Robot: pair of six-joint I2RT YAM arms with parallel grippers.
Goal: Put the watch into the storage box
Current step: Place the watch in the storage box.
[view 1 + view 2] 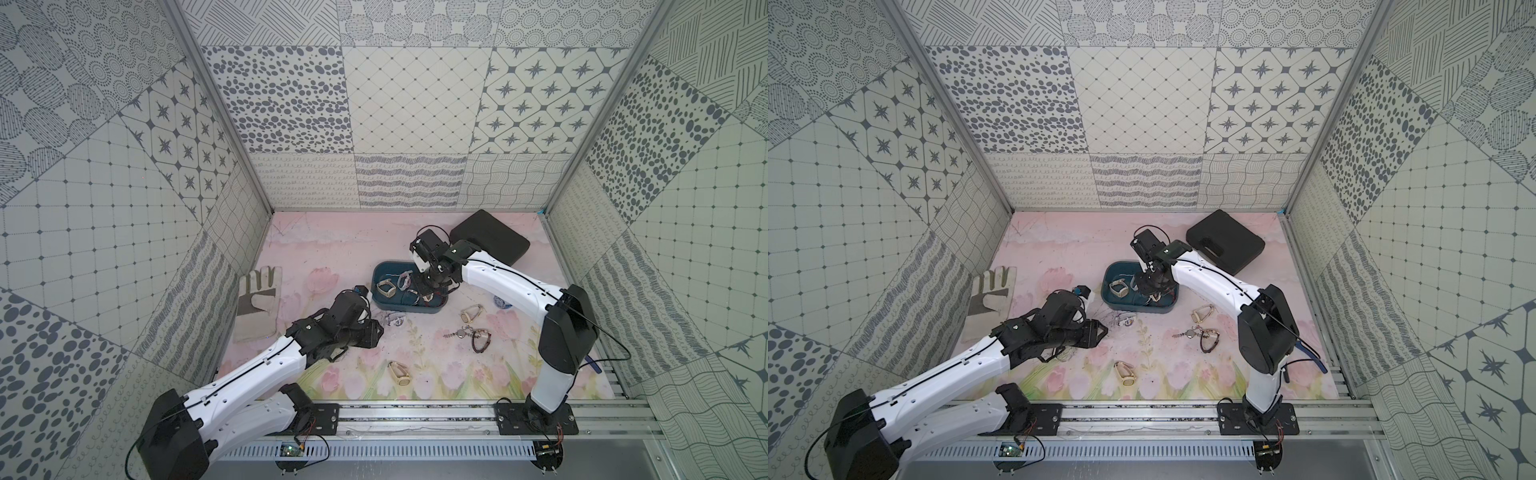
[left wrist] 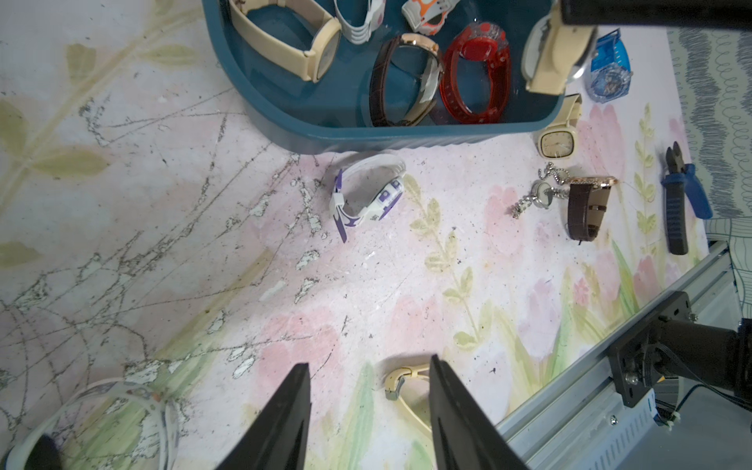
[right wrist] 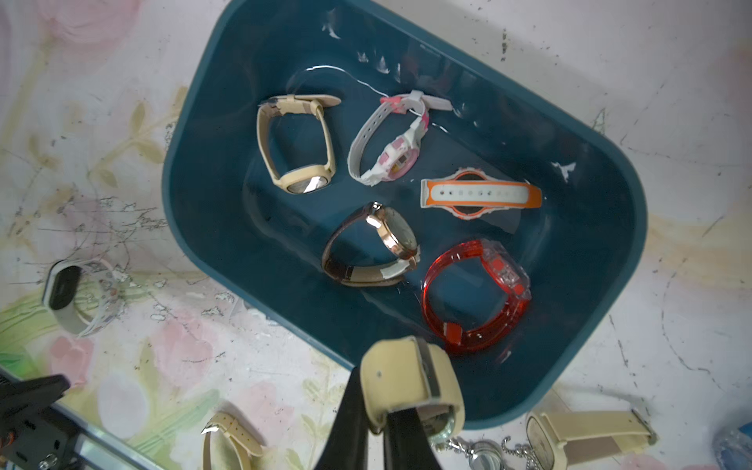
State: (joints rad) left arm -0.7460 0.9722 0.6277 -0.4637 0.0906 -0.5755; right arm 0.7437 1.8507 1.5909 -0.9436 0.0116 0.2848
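Right gripper is clamped on the strap of a beige watch, hanging over the right part of the storage box, which sits near mid-frame in both top views with five watches inside. This looks like the drop step: nudge inward off the rim, then open. Left gripper is half-open and empty over the mat, left of the box, with a white-purple watch lying ahead of it.

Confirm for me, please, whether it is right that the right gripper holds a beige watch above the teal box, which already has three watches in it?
Not quite: the right wrist view shows five watches in the box, not three: cream, pink, orange, brown and red. The right gripper does hold a beige watch above the box.
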